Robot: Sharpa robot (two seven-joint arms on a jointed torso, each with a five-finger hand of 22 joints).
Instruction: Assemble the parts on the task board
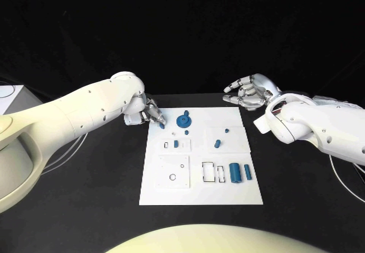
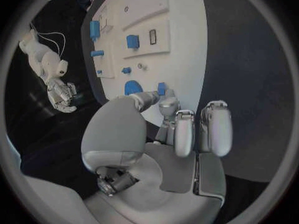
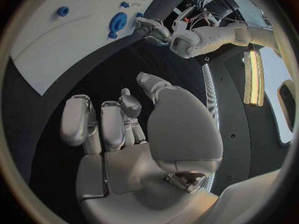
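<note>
**Left hand pinching a small blue peg at the far-left corner of the board**

While the right hand (image 1: 249,90) just hangs over the black table (image 1: 91,211) past the board's far-right corner, fingers loosely curled and holding nothing, the left hand (image 1: 146,114) is where the work is. It's got a small blue peg (image 1: 162,125) pinched at its fingertips (image 2: 167,103), right over the far-left corner of the white task board (image 1: 201,196) and just beside the round blue gear (image 1: 183,122).

My guess on handling: these look like hard plastic parts, light and stiff, probably a bit slick, so nothing fragile but easy to twist or drop. Holding the peg by its upper end seems right, leaving the lower end free to go into a hole.

Pose-wise, the left arm reaches in with the hand tipped down, fingertips aimed at the board. Can't tell whether the peg is touching the board. Other blue parts, including two cylinders (image 1: 236,172), sit nearer the robot.
</note>
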